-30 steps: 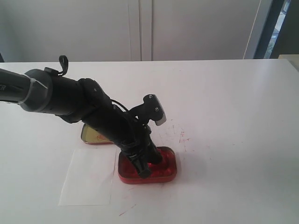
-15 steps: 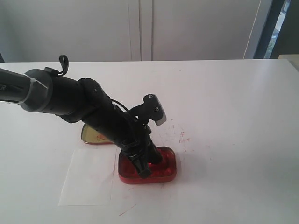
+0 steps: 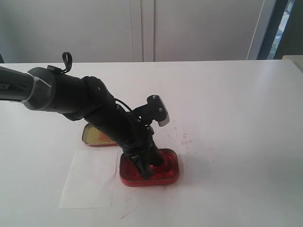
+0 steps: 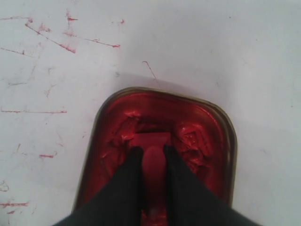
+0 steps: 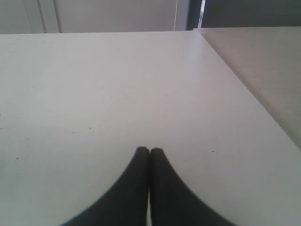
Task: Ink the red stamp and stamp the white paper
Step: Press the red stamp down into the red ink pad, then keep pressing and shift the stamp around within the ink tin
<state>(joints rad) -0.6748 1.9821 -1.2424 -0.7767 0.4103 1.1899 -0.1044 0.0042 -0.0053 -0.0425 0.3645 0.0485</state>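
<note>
Left fingers (image 4: 128, 181) clamp the red stamp (image 4: 153, 157) by its handle: likely light, rigid, ink-slick beyond the fingertips; right fingers (image 5: 136, 188) closed, empty.

The black left arm (image 3: 94, 111) slants over the gold-coloured tin lid (image 3: 91, 137). The left gripper (image 4: 152, 149), clamped on the small red plastic stamp (image 4: 150, 140), occupies the rectangular red ink tin (image 3: 171, 176). The thin white paper sheet (image 3: 87, 182) is unobstructed from above. The white tabletop (image 3: 236, 104) right of the tin is open.
</note>
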